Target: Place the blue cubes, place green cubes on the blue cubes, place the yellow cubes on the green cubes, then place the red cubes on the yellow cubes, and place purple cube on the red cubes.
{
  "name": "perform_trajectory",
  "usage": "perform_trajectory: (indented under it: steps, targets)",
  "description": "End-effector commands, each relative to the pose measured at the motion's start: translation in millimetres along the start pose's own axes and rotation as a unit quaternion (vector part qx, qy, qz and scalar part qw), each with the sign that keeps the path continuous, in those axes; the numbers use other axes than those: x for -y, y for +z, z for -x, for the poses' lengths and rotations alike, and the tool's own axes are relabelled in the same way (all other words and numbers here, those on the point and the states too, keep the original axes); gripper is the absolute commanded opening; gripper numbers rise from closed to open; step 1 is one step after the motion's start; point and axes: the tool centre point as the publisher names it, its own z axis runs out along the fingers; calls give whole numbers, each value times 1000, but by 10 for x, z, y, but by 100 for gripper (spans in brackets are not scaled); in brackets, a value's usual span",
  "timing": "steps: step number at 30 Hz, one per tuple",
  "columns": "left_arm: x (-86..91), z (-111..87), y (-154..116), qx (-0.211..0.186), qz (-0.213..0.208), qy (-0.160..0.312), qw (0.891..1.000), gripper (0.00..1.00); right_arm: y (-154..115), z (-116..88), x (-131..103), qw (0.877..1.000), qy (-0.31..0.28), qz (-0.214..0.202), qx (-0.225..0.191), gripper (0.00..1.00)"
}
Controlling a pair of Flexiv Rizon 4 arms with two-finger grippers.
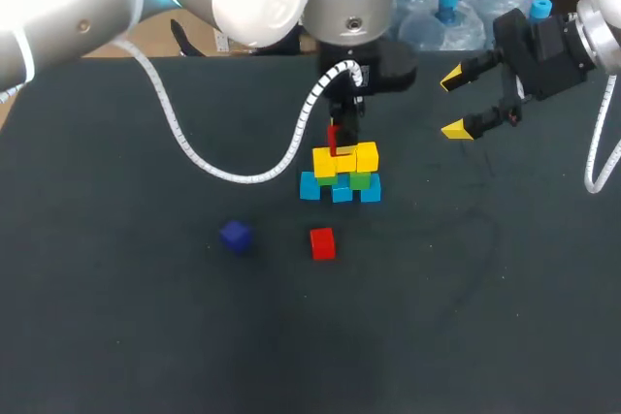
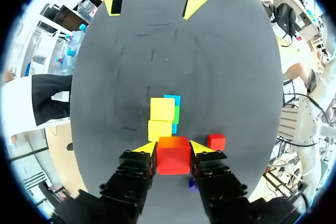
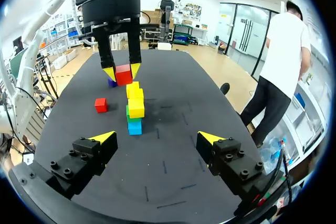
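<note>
Three blue cubes (image 1: 342, 192) bore two green cubes (image 1: 360, 180) and three yellow cubes (image 1: 325, 163). The left gripper (image 2: 173, 148) clenched one red cube (image 2: 173, 160) above them; another red cube (image 1: 322, 242) and one purple cube (image 1: 235, 235) lay loose on the dark table (image 1: 116, 317). The right gripper (image 1: 453, 104) hung released

In the middle of the table (image 1: 116, 298) stand three blue cubes (image 1: 309, 186) (image 1: 342, 193) (image 1: 371, 190) in a bottom row and three yellow cubes (image 1: 325, 163) (image 1: 366, 156) on top. Between those layers one green cube (image 1: 360, 180) shows plainly, and a sliver of green under the left yellow one may be a second. There are two red ones, a held red cube (image 1: 332, 136) just above the yellow cubes and a loose red cube (image 1: 322, 243) nearer, plus one purple cube (image 1: 236, 236) to its left and two grippers, the left gripper (image 2: 173, 147) and the right gripper (image 1: 454, 104).
</note>
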Motion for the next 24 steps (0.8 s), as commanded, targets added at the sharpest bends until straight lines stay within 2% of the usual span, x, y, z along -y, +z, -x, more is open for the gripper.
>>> perform_trajectory:
  steps: [1, 8, 24]
  targets:
    - [49, -9, -15, 0, 1, -1, 1000, 0, 2, -2, -1, 1000, 0, 0, 1, 100]
    - [120, -5, 1, -4, -1, -5, 1000, 0, 2, -2, -1, 1000, 0, 0, 1, 100]
    - [135, -22, 81, 3, -6, -12, 1000, 0, 2, -2, -1, 1000, 0, 0, 1, 100]
